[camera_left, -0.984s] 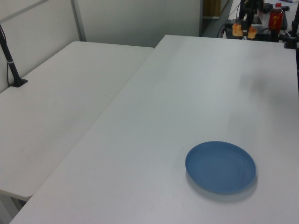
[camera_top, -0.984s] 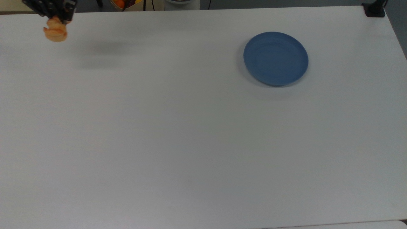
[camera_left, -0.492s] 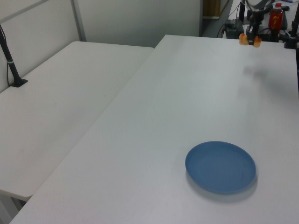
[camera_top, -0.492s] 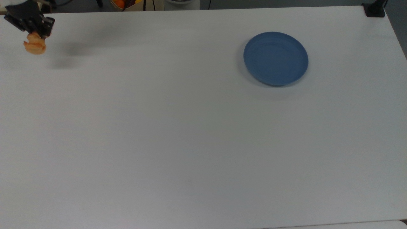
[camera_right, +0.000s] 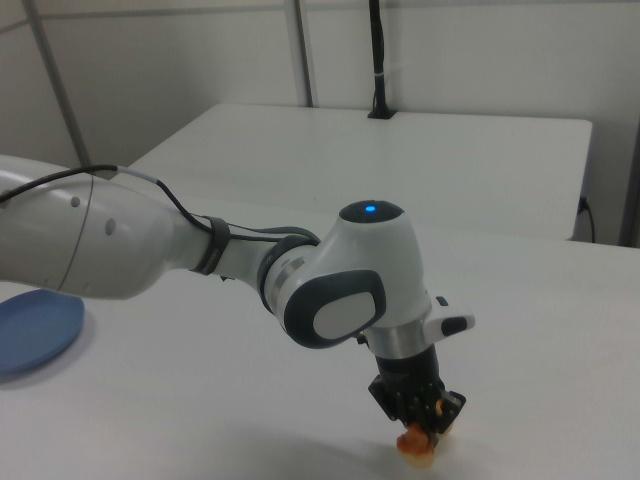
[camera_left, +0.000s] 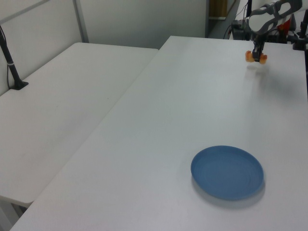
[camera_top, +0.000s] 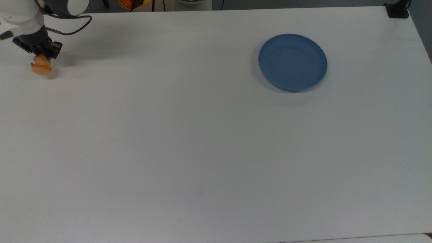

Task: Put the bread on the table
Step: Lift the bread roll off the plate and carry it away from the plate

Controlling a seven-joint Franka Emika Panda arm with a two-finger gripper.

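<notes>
The bread (camera_top: 41,68) hangs from the tool (camera_top: 42,57), whose fingers are closed on its upper part, at the far left of the top view, low over the white worktop (camera_top: 202,141); whether its underside touches the surface cannot be told. In the right view the tool (camera_right: 420,420) covers most of the bread (camera_right: 416,444), leaving an orange lump below. In the left view the bread (camera_left: 255,57) shows as a small orange shape. The blue plate (camera_top: 293,62) holds nothing and sits well apart, toward the top view's right.
</notes>
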